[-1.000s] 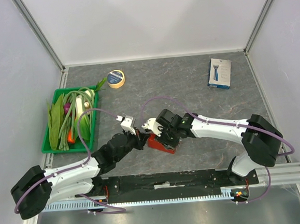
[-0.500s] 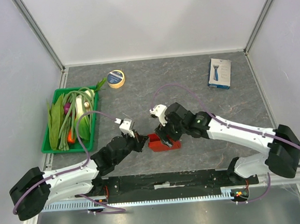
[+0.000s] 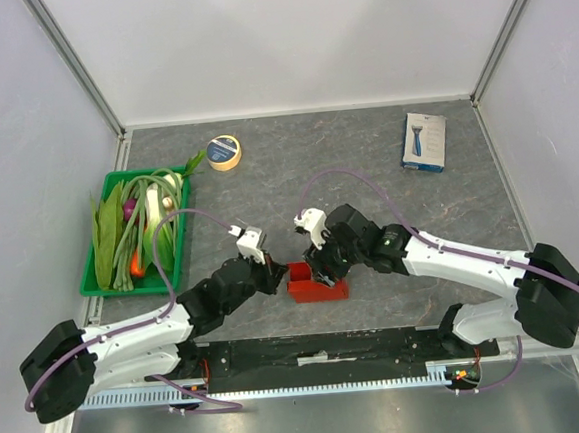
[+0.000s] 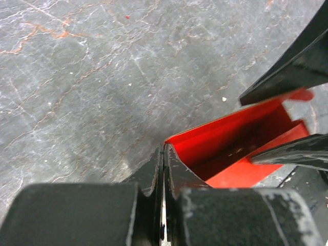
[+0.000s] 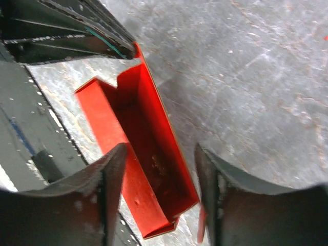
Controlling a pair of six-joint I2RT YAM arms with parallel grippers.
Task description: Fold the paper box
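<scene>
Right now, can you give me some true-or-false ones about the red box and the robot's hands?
1. The left hand is pinched shut on a corner of the paper box. True.
2. The right hand is shut tight. False: its fingers stand apart over the box.
3. The tape roll lies inside the green tray. False: it lies on the table, beyond the tray.
4. The white-and-blue box lies at the far right, apart from the paper box. True.
</scene>
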